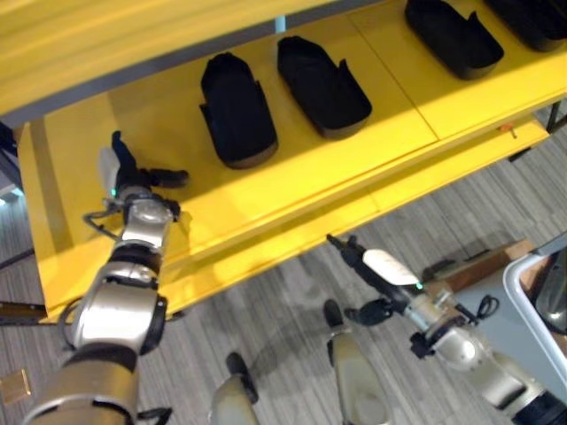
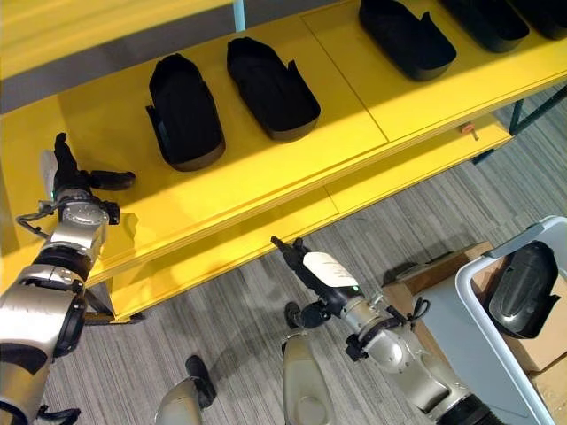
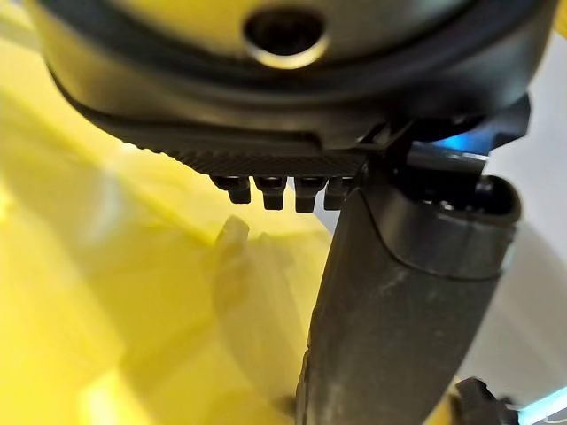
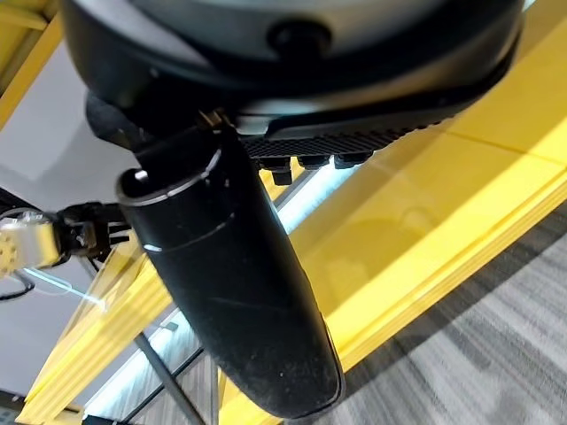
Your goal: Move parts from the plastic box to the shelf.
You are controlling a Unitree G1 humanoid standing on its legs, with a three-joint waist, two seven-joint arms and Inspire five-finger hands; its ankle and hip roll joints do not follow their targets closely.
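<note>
Grey striped carpet runs under a long yellow shelf point(image 2: 266, 168), where the left hand point(image 2: 66, 177) rests near the front edge, fingers straight and thumb out, holding nothing, just beside the nearest black moulded plastic part point(image 2: 183, 111), while the right hand point(image 2: 306, 261) hangs empty and straight-fingered over the floor. One more black part point(image 2: 523, 288) lies in the pale grey plastic box point(image 2: 492, 332) at far right. The right hand should probably swing there and grip it squarely; the box is cut off, so its contents are uncertain.
</note>
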